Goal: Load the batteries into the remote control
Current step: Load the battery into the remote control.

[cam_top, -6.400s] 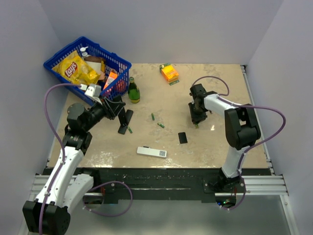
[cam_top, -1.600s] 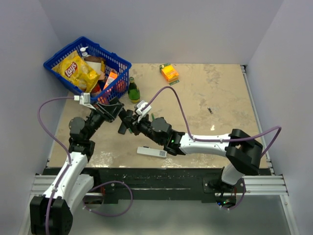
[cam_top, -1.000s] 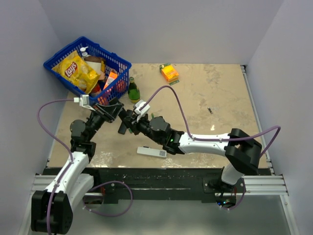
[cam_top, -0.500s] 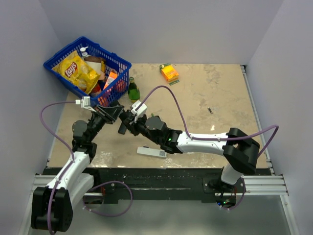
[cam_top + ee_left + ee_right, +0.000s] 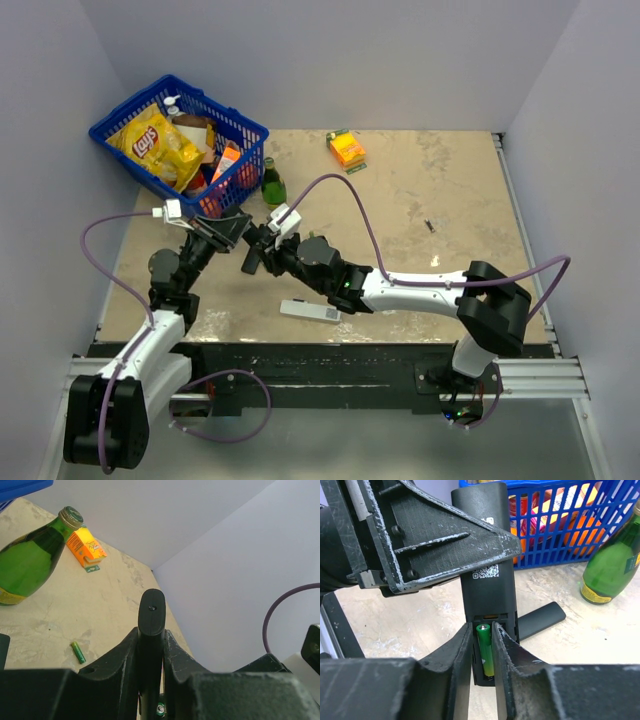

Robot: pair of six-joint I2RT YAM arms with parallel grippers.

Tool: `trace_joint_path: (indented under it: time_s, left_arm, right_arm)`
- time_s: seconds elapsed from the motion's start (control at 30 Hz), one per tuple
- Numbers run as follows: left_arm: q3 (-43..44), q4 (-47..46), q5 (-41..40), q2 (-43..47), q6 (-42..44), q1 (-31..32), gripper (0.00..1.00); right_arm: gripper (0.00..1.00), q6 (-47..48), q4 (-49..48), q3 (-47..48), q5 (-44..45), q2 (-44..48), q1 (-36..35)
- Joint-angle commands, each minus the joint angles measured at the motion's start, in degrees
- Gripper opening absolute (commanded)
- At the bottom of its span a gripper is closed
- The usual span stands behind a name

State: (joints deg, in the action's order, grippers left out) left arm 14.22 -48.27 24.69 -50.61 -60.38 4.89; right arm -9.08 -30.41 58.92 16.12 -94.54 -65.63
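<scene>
My left gripper (image 5: 226, 232) is shut on the black remote control (image 5: 252, 258), holding it tilted above the table; its fingers clamp the remote's front and back. The remote's back (image 5: 485, 585) faces the right wrist camera with its battery bay uncovered. One of the batteries (image 5: 485, 650), green, lies in that bay. My right gripper (image 5: 482, 628) straddles it, jaws slightly parted, with a thin gap on the left side. From above the right gripper (image 5: 260, 250) meets the remote's lower end. A second green battery (image 5: 77, 651) lies loose on the table.
A blue basket (image 5: 180, 130) of snacks stands at the back left, a green bottle (image 5: 272, 185) beside it. An orange box (image 5: 346, 148) sits at the back centre. A white remote (image 5: 310, 311) lies near the front edge. A flat black piece (image 5: 540, 620) lies under the remote.
The right arm has come over from the right side of the table to the remote. Over the last second both arms stayed almost still and the right jaws eased apart.
</scene>
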Motion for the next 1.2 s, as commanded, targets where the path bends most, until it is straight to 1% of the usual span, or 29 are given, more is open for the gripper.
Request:
trace_joint_path:
  time_s: [0.0, 0.13, 0.53, 0.57, 0.77, 0.8, 0.87, 0.9, 1.17]
  left_arm:
    - [0.55, -10.18, 5.99, 0.51, -6.77, 1.44, 0.0]
    - [0.2, -11.14, 6.25, 0.07, -7.21, 1.44, 0.0]
    - [-0.07, -13.34, 7.04, -1.25, -8.53, 1.53, 0.0]
    - [-0.33, -13.43, 6.95, -1.25, -8.61, 1.53, 0.0]
    - [-0.95, -13.87, 7.04, -1.07, -9.05, 1.53, 0.0]
    - [-1.03, -13.95, 7.04, -1.07, -9.23, 1.53, 0.0]
    - [-1.3, -14.31, 6.95, -1.07, -9.49, 1.53, 0.0]
    - [-1.3, -14.83, 7.04, -1.24, -9.93, 1.53, 0.0]
    - [-1.83, -17.82, 7.39, -2.56, -11.78, 1.62, 0.0]
  right_arm:
    - [0.25, -0.15, 1.85, 1.99, 3.13, -1.17, 1.11]
    - [0.31, 0.38, 1.94, 2.26, 3.04, -0.99, 1.2]
    - [0.33, 0.91, 2.82, 3.13, 3.22, -0.29, 1.82]
    - [0.35, 0.91, 3.08, 3.14, 3.3, -0.29, 1.82]
    - [0.37, 0.91, 3.17, 3.14, 3.22, 0.15, 2.08]
    - [0.41, 0.99, 3.17, 3.14, 3.22, 0.15, 2.08]
    - [0.41, 1.08, 3.25, 3.14, 3.39, 0.41, 2.17]
    - [0.44, 1.08, 3.26, 3.14, 3.39, 0.5, 2.17]
    - [0.47, 1.7, 3.69, 3.31, 3.57, 1.64, 2.26]
